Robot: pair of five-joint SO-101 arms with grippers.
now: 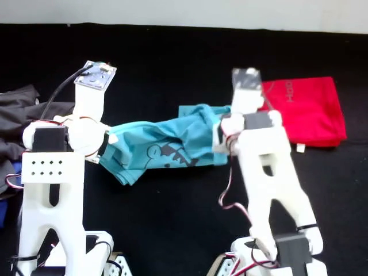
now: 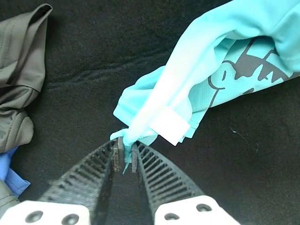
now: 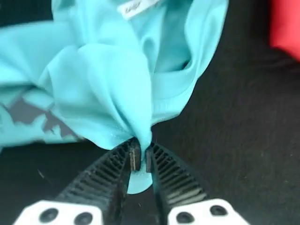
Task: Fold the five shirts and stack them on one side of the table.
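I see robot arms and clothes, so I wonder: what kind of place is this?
Probably a robot test table. The left gripper and right gripper pinch a teal shirt over a black-covered table, with a folded red shirt nearby.

A black cloth [image 1: 172, 40] covers the table [image 1: 167, 230] from the near edge right up to the far edge. It is matte and a little fuzzy, more like felt than a smooth sheet. Beyond the far edge runs a pale, plain strip [image 1: 184, 10]; whether it is wall or floor I can't tell. Toward the left side the cloth doesn't lie quite flat: a shallow crease [image 2: 93, 75] wanders across it, and a few specks of light lint [image 2: 236, 135] cling to the nap. Toward the right side another small pale fleck [image 3: 41, 174] sits on the dark fabric.
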